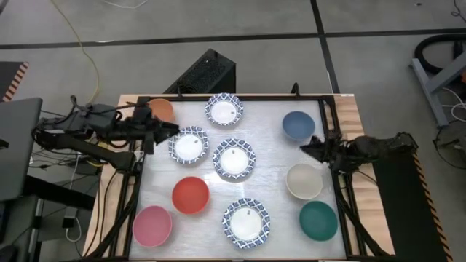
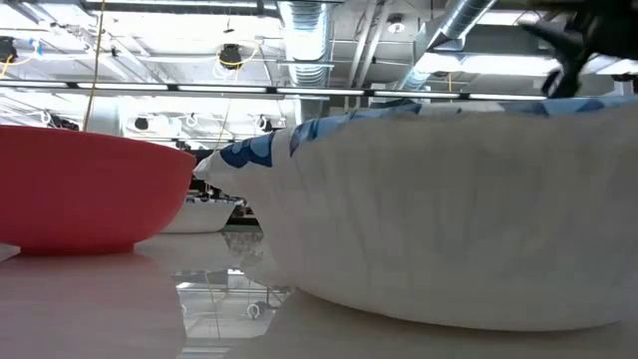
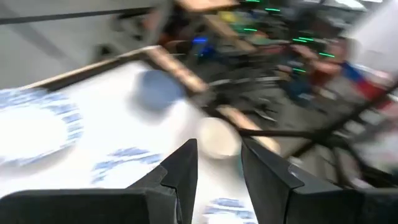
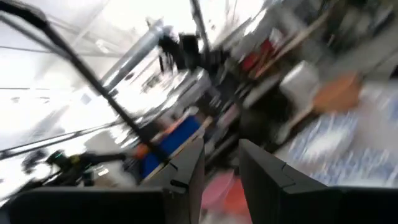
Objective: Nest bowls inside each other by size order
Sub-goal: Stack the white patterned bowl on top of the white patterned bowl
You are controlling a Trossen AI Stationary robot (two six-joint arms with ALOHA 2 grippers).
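Observation:
Ten bowls stand on the white table top (image 1: 277, 167). There are four white bowls with blue rims (image 1: 223, 110) (image 1: 188, 145) (image 1: 234, 158) (image 1: 245, 222). The plain ones are orange (image 1: 161, 110), red (image 1: 191, 195), pink (image 1: 152, 225), blue (image 1: 298, 125), cream (image 1: 304, 181) and teal (image 1: 318, 220). My left gripper (image 1: 172, 129) is open and empty between the orange bowl and the left patterned bowl. In its wrist view (image 3: 217, 158) it looks toward the blue bowl (image 3: 155, 90) and the cream bowl (image 3: 219, 138). My right gripper (image 1: 306, 149) is open and empty between the blue and cream bowls; it also shows in its wrist view (image 4: 221, 165).
A dark frame (image 1: 331, 116) edges the table, with wooden strips along both sides. A black box (image 1: 204, 73) stands behind the far edge. In the low view the near patterned bowl (image 2: 449, 219) fills the right and the red bowl (image 2: 90, 189) the left.

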